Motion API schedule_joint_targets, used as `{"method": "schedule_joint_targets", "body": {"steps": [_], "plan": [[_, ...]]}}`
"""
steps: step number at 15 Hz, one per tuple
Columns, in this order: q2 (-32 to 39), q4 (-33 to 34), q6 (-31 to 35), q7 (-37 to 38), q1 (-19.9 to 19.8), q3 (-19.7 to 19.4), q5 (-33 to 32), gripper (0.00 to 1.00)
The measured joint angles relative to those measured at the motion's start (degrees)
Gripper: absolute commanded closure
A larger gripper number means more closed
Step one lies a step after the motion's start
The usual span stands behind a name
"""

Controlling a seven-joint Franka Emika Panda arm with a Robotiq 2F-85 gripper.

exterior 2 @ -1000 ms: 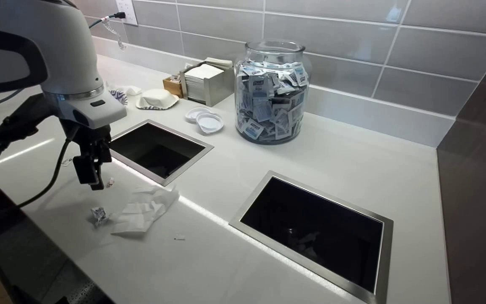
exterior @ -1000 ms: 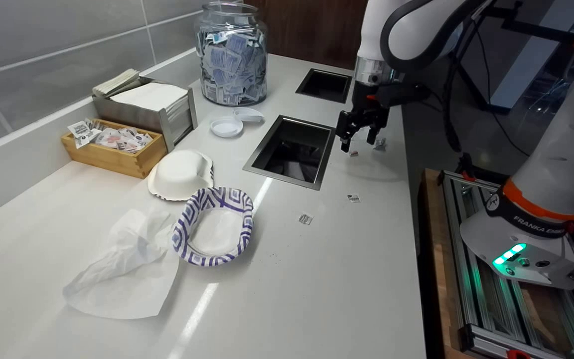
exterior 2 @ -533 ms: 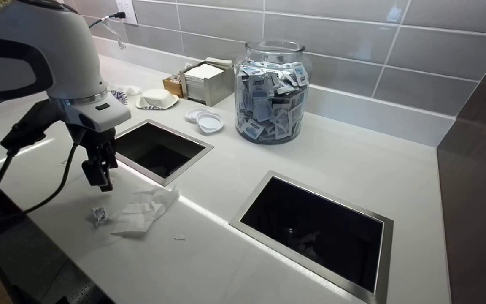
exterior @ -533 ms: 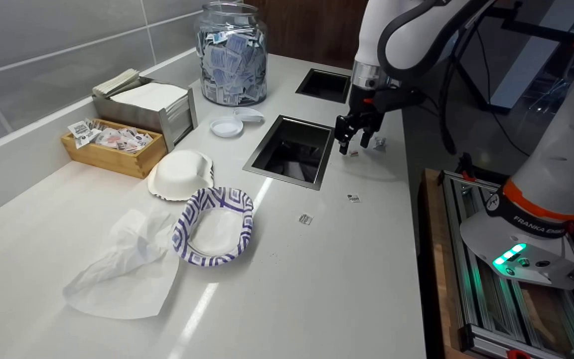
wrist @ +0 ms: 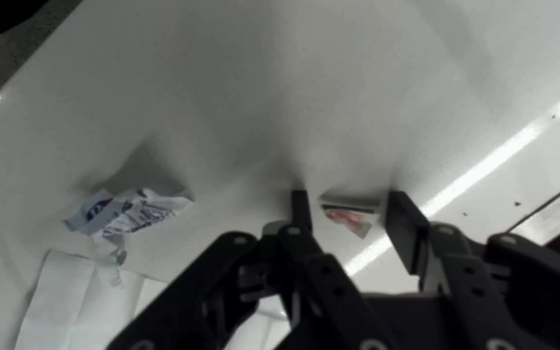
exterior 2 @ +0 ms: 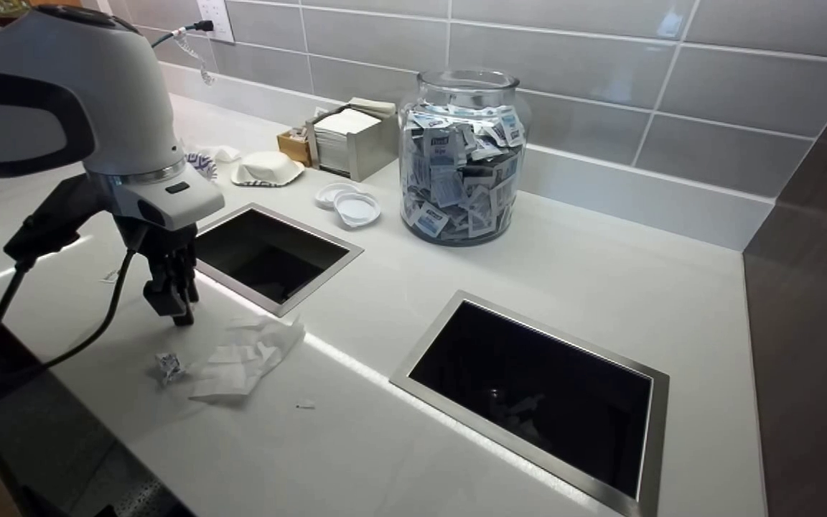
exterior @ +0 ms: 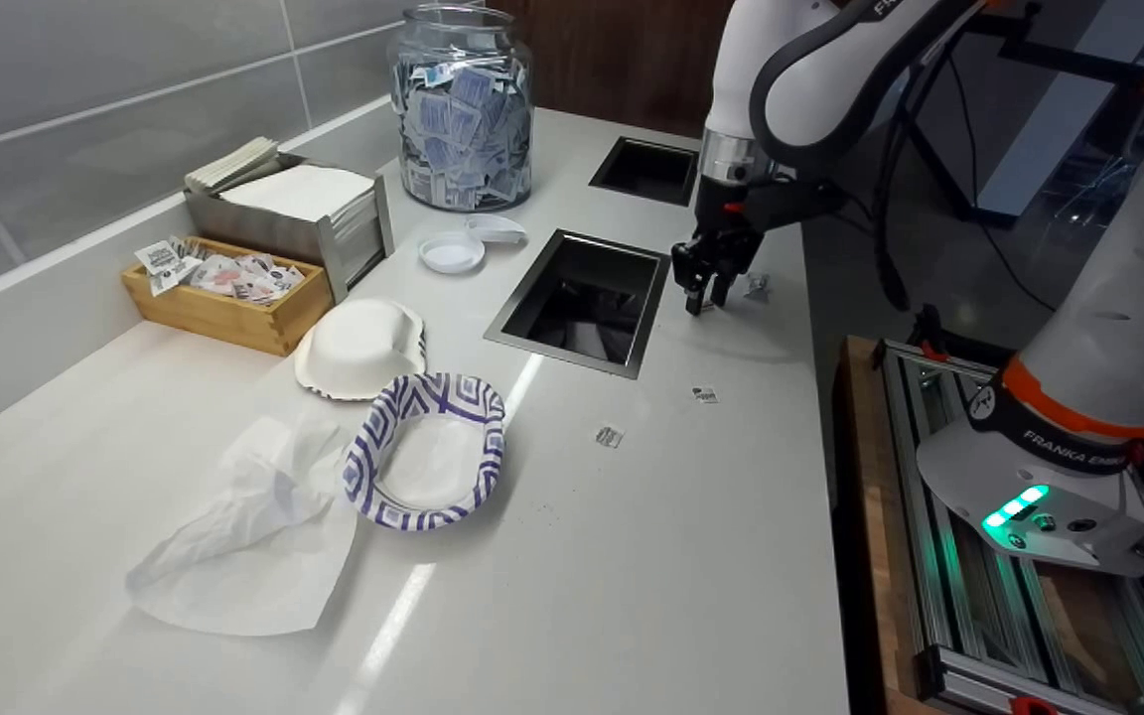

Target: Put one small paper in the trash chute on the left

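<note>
the claw (exterior: 708, 299), fingers (wrist: 302, 209) apart, straddles the small paper (wrist: 350, 219) between the left trash chute (exterior: 597, 263) and the long edge of the tabletop (exterior: 691, 556), presumably so closing pinches it.

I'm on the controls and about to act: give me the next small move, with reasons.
I'd most likely close the gripper gently: in the wrist view the small paper lies between its two fingers, a gap showing on each side, and in both exterior views they appear low over the counter.

White counter (exterior: 632, 566) streaked with glare, dim floor (exterior: 959, 273) beyond, soft shadows, slightly blurry wrist view
</note>
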Motion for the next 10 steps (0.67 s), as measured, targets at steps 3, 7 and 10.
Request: {"method": "schedule_joint_targets", "body": {"steps": [3,7,10], "plan": [[-0.2,0.0,0.1,0.0,0.0,0.0,-0.4,0.94],[-0.2,0.0,0.5,0.0,0.4,0.0,-0.6,0.98],[-0.2,0.0,0.6,0.0,0.4,0.0,-1.1,0.98]]}}
